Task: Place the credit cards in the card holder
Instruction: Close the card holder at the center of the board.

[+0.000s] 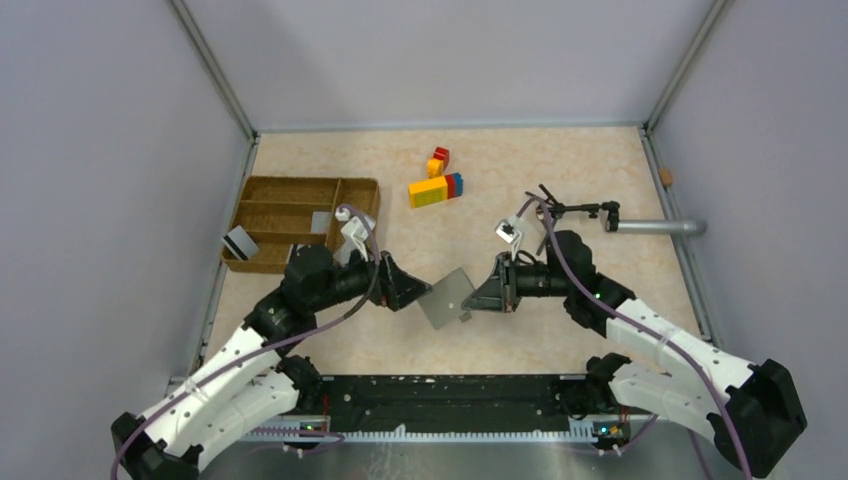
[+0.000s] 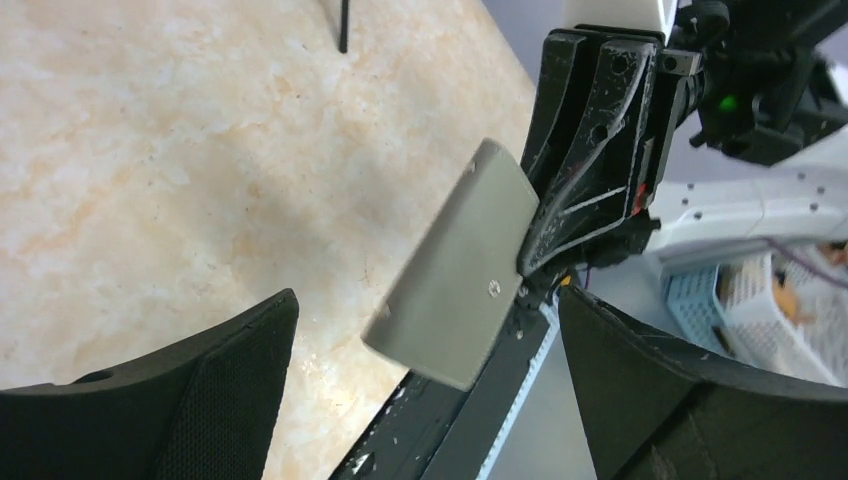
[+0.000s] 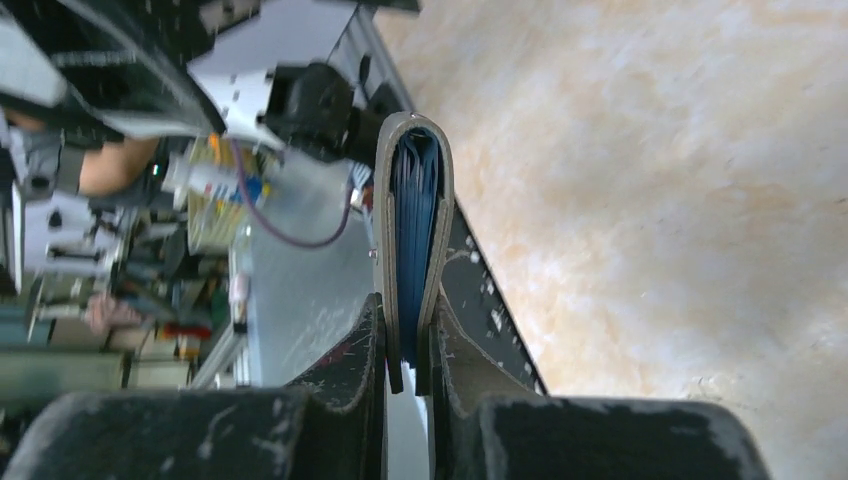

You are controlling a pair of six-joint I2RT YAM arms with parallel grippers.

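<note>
We pinch the card holder (image 2: 455,270) in our right gripper (image 3: 408,340); our left gripper (image 1: 408,292) gapes empty. The credit cards (image 1: 238,243) lie far left, none visibly inserted.

right end effector (image 3: 408,345) pinching folded card holder (image 3: 412,180), blue inner panels edge-on

Beige marbled table (image 1: 560,330), brown wicker tray (image 1: 300,181) at left, coloured blocks (image 1: 437,185) near back, grey cylinder (image 1: 655,227) at right

card holder (image 1: 447,297) between left gripper (image 1: 424,292) and right gripper (image 1: 473,300), tray (image 1: 262,182) far left
</note>
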